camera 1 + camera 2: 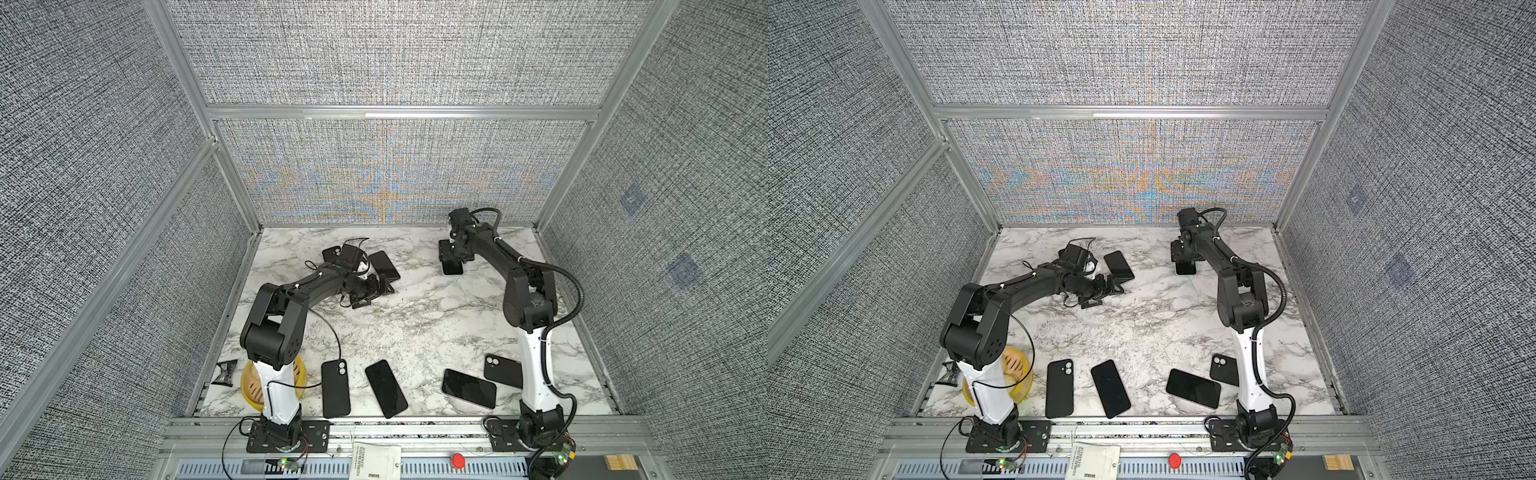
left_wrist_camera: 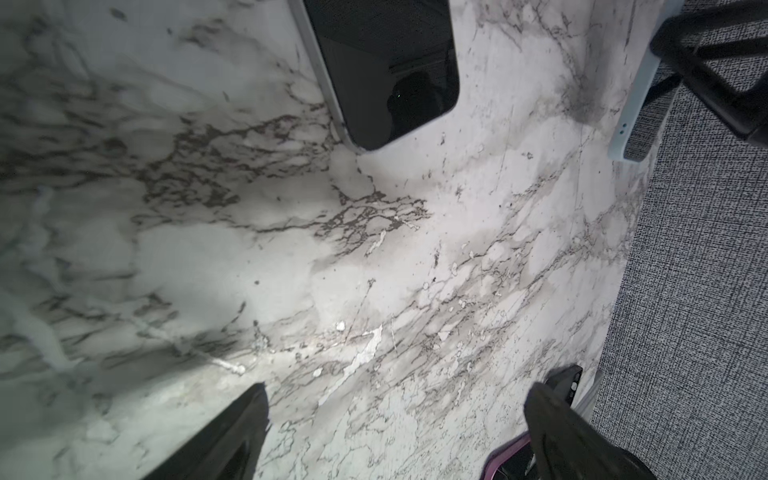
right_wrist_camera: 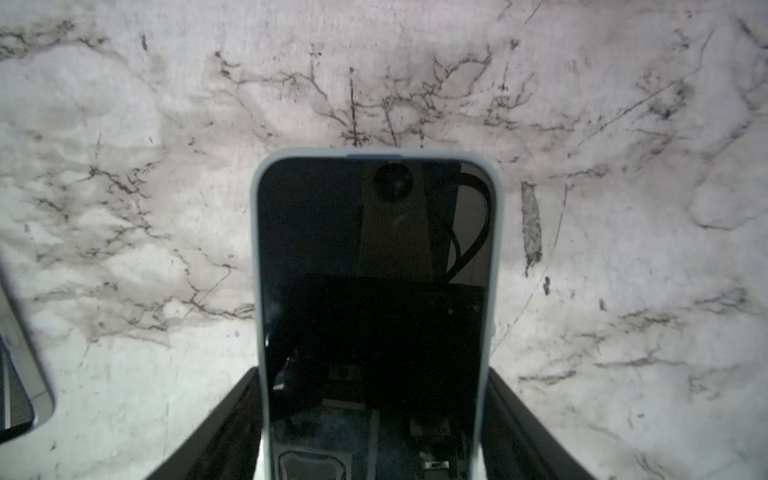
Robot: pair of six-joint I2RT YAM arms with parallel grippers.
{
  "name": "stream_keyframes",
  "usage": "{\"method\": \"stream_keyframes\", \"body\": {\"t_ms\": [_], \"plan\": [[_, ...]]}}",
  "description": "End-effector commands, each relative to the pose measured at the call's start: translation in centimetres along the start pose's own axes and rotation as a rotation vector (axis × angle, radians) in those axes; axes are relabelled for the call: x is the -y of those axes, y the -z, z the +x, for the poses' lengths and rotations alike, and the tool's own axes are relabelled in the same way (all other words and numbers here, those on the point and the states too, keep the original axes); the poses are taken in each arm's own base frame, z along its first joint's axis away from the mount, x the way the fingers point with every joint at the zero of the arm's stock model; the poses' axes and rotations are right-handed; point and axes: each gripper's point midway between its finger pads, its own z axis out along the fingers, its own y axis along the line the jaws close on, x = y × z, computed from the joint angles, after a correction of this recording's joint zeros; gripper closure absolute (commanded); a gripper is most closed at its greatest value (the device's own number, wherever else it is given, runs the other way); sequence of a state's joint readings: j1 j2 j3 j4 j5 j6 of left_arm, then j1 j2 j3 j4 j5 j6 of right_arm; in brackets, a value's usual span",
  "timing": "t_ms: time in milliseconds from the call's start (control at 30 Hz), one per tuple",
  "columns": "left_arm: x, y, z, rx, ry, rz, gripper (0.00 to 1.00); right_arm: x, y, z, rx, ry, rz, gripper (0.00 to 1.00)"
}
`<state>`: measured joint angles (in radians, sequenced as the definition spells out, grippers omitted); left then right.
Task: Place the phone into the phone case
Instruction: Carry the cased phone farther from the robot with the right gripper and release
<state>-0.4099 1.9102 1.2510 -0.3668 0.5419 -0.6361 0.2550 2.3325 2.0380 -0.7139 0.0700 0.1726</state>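
Note:
My right gripper is shut on the phone, a dark-screened one with a pale blue rim, clamped by its long edges screen up. In both top views it hangs low over the back right of the marble. My left gripper stands open above bare marble at the back middle, with nothing between its fingers. A black phone case with a camera hole lies behind the left wrist, mostly hidden. Beside one left finger a pink-rimmed dark thing shows partly.
A silver-edged phone lies just beyond the left gripper. Near the front edge lie two black cases and two phones. A yellow basket stands by the left arm's base. Fabric walls enclose the table.

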Motion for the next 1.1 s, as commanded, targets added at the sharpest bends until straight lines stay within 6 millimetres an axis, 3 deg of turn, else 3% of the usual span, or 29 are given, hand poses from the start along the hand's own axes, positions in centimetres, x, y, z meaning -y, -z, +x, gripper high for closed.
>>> {"method": "stream_keyframes", "body": {"t_ms": [0,500,1067], "plan": [[0.1,-0.2,0.1,-0.013,-0.002,0.009,0.03,0.3,-0.2,-0.4,-0.009,0.008,-0.011,0.42],[0.2,-0.3,0.0,-0.014,-0.001,0.013,0.03,1.6,-3.2,-1.2,-0.044,0.015,0.038,0.42],[0.1,0.1,0.3,-0.01,-0.006,0.006,0.03,1.4,-4.1,-1.8,-0.054,0.011,0.008,0.4]]}}
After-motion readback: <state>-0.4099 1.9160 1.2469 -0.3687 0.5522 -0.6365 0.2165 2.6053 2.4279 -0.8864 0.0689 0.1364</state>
